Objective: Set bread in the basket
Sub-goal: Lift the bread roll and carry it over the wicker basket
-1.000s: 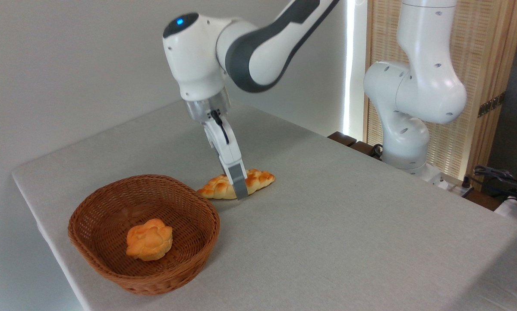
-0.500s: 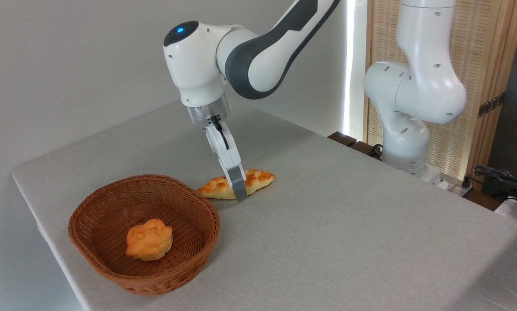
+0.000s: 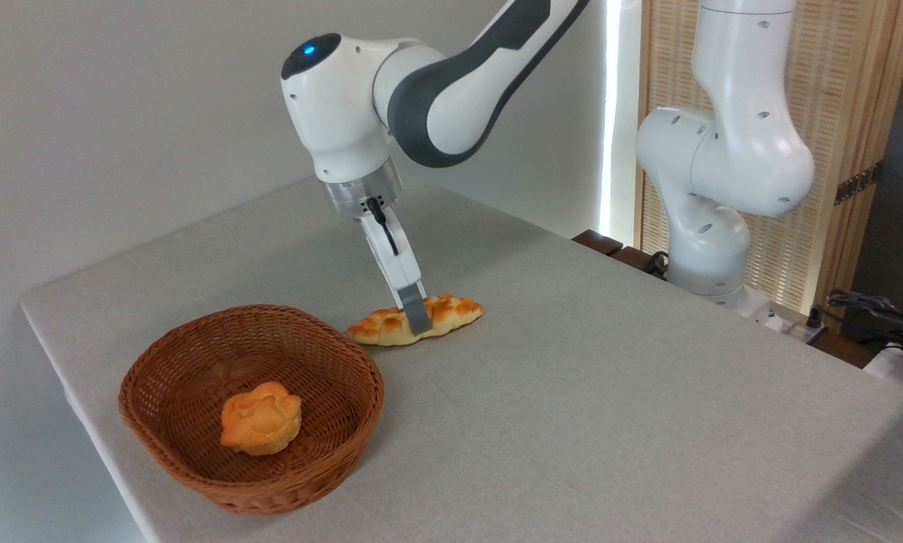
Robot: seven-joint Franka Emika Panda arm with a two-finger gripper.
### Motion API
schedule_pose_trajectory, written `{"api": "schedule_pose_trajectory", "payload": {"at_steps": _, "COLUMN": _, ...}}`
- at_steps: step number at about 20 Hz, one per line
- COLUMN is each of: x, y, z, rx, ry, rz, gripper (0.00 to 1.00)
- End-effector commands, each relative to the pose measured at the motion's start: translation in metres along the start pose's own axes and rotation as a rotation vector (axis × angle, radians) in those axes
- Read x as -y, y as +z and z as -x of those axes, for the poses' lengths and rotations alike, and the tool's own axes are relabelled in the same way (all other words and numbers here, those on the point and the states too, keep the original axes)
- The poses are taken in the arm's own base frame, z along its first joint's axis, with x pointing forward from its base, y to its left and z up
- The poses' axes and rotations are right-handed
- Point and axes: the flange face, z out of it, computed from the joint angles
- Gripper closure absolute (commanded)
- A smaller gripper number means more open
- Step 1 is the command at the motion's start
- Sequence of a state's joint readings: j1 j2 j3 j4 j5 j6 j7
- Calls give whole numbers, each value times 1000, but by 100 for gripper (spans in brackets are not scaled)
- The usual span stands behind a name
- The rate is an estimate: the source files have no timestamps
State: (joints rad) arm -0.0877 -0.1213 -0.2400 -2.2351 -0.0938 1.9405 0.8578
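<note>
- The gripper (image 3: 419, 323) points down at the middle of the bread (image 3: 415, 320), its near grey finger (image 3: 417, 314) lying across the loaf's front side. The far finger is hidden behind the loaf, so whether the bread is clamped cannot be told from here.
- The bread sits just right of the basket (image 3: 252, 408), apart from its rim, and seems to rest on the table (image 3: 572, 392) or barely above it.
- Against half a second ago, the gripper has closed most of the way and the loaf has shifted a touch right.
- A small round orange bun (image 3: 261, 417) lies inside the basket.
- The table carries a pale grey cloth; a plain wall stands behind, with a slatted wooden screen (image 3: 843, 151) and the arm's white base (image 3: 711, 226) at right.
</note>
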Motion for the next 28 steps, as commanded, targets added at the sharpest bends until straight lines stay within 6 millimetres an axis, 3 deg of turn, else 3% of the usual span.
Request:
{"api": "schedule_pose_trajectory", "payload": {"at_steps": 1, "x": -6, "y": -12, "z": -2, "rx": 50, "ry": 20, "rz": 39, "gripper": 100}}
{"api": "schedule_pose_trajectory", "payload": {"at_steps": 5, "x": -4, "y": -35, "z": 0, "rx": 54, "ry": 22, "rz": 49, "gripper": 100}}
{"api": "schedule_pose_trajectory", "payload": {"at_steps": 7, "x": -2, "y": -55, "z": 0, "rx": 51, "ry": 22, "rz": 51, "gripper": 100}}
{"api": "schedule_pose_trajectory", "payload": {"at_steps": 10, "x": 13, "y": -101, "z": 7, "rx": -10, "ry": -3, "rz": 14, "gripper": 100}}
{"api": "schedule_pose_trajectory", "payload": {"at_steps": 12, "x": 26, "y": -127, "z": 13, "rx": -59, "ry": -27, "rz": -22, "gripper": 100}}
{"api": "schedule_pose_trajectory", "payload": {"at_steps": 14, "x": 43, "y": -142, "z": 6, "rx": -98, "ry": -41, "rz": -43, "gripper": 100}}
{"api": "schedule_pose_trajectory", "payload": {"at_steps": 16, "x": 72, "y": -156, "z": -4, "rx": -192, "ry": -77, "rz": -68, "gripper": 100}}
{"api": "schedule_pose_trajectory", "payload": {"at_steps": 20, "x": 118, "y": -135, "z": -38, "rx": -345, "ry": -251, "rz": -153, "gripper": 100}}
{"api": "schedule_pose_trajectory", "payload": {"at_steps": 24, "x": 142, "y": -112, "z": -56, "rx": -435, "ry": -348, "rz": -174, "gripper": 100}}
{"api": "schedule_pose_trajectory", "payload": {"at_steps": 25, "x": 139, "y": -112, "z": -66, "rx": -460, "ry": -348, "rz": -180, "gripper": 96}}
{"api": "schedule_pose_trajectory", "payload": {"at_steps": 26, "x": 135, "y": -107, "z": -73, "rx": -459, "ry": -339, "rz": -172, "gripper": 67}}
{"api": "schedule_pose_trajectory", "payload": {"at_steps": 28, "x": 137, "y": -99, "z": -76, "rx": -449, "ry": -335, "rz": -164, "gripper": 40}}
